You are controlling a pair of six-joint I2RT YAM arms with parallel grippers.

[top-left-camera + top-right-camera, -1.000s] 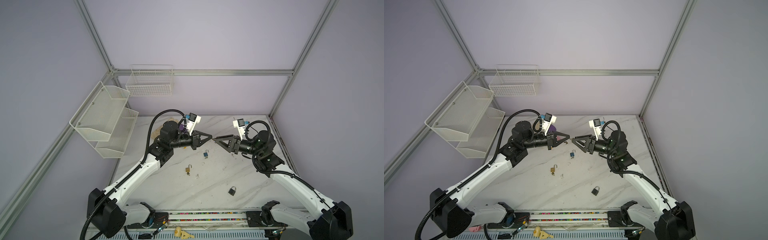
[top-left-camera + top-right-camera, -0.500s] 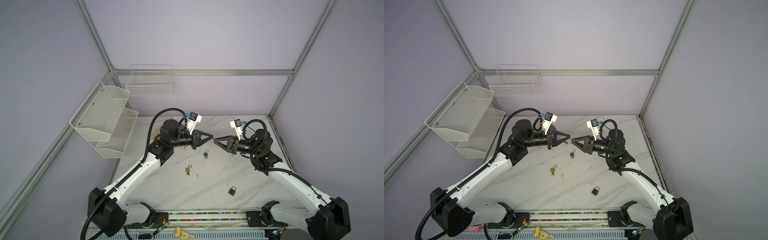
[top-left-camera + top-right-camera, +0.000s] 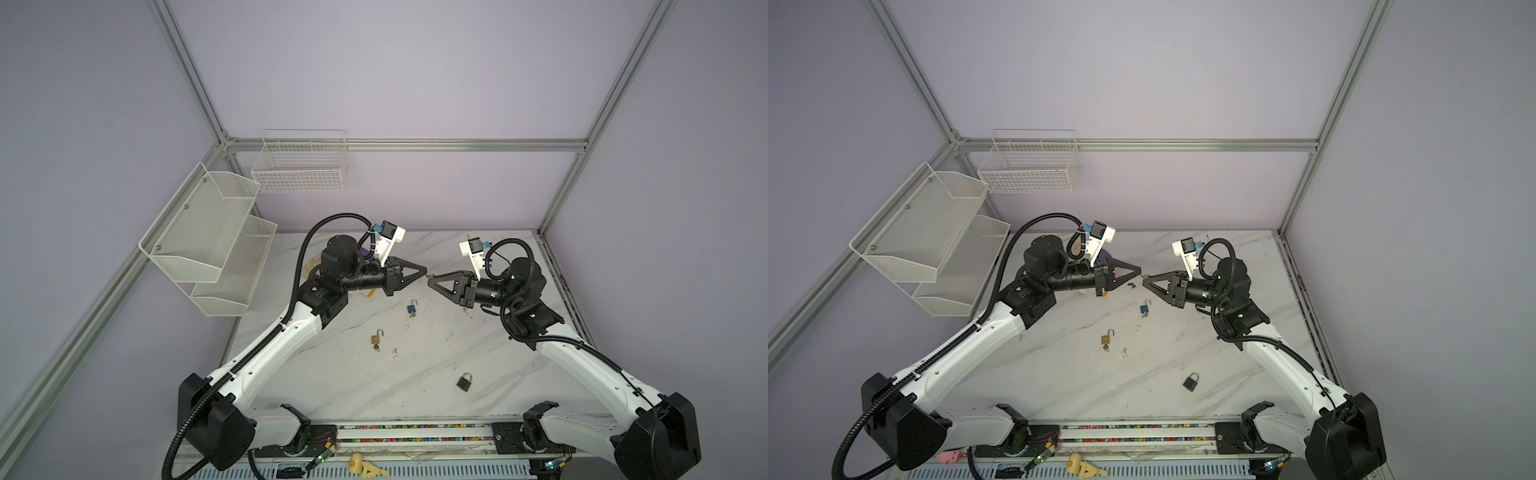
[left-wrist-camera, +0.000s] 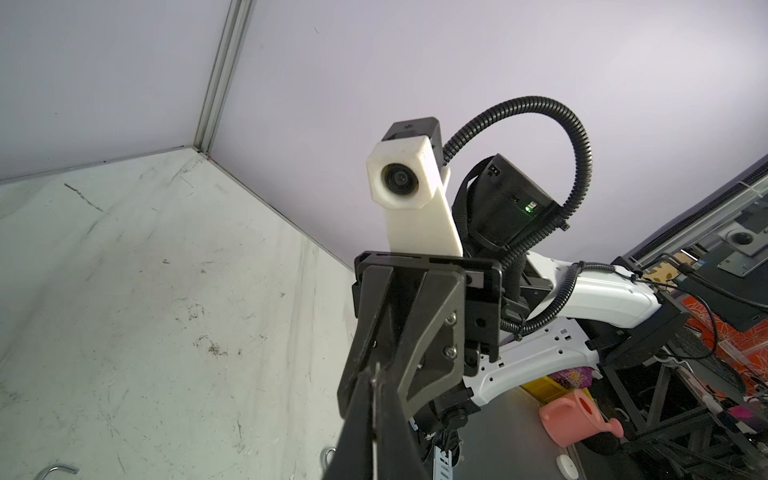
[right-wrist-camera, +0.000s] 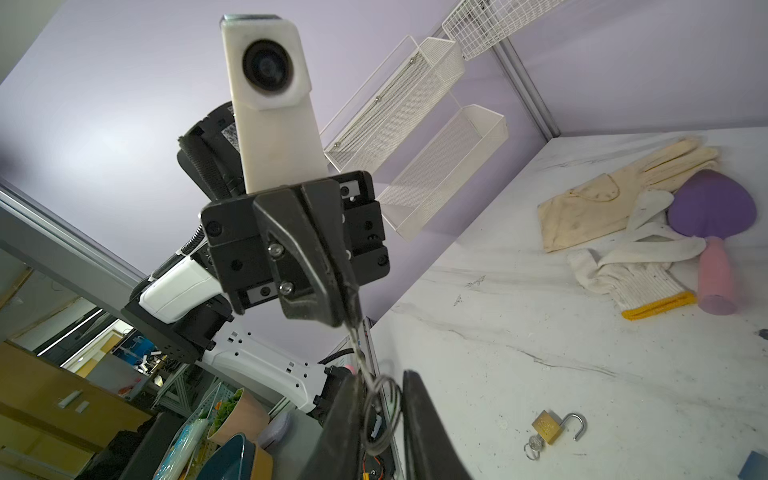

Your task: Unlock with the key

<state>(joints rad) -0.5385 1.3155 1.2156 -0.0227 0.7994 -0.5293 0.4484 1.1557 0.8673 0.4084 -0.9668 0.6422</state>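
Key [image 5: 356,347]: held in the air above the worktop [image 3: 415,365], clamped in the closed jaws of the left gripper [image 3: 424,272]. Its wire ring [image 5: 384,409] sits between the parted jaws of the right gripper [image 3: 430,279], which meets the left one tip to tip.
Writing: the stamp on the open brass padlock [image 5: 549,428] is too small to read.
Right wrist view: two gloves [image 5: 602,203] in plain sight.
Both top views: black padlock [image 3: 464,381], shackle closed.
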